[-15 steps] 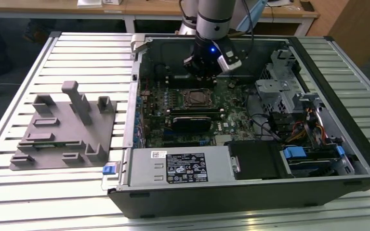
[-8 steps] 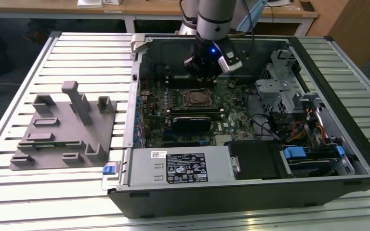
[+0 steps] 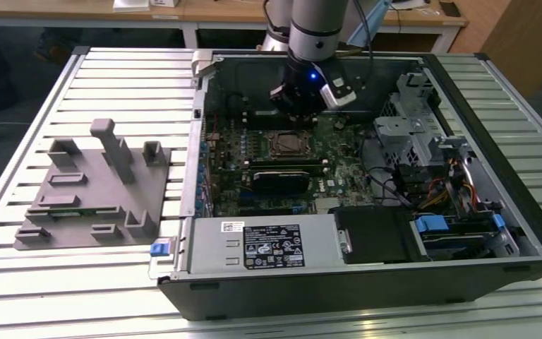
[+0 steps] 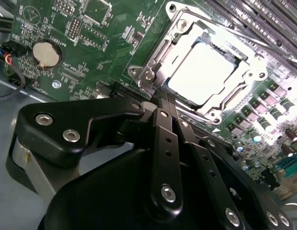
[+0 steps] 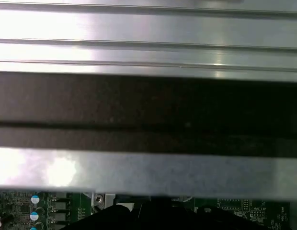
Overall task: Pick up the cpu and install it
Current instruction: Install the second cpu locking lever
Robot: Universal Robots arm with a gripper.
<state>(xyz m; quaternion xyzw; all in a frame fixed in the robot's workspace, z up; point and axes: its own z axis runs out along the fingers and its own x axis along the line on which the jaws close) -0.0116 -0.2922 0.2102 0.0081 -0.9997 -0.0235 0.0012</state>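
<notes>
Honestly the chip's sitting square in its socket (image 4: 199,67) on the green board (image 4: 91,28), the worry is any bump from the claw (image 4: 165,98) could bend pins. Claw's pinched narrow with nothing in it, chip lying flat at roughly its 1 o'clock, just past the tips

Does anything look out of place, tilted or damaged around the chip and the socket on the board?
Nothing stands out. In the second wrist view the cpu lies flat and square inside the socket frame, and the gripper sits just beside that frame. The board around it shows no visible damage or loose parts.
</notes>
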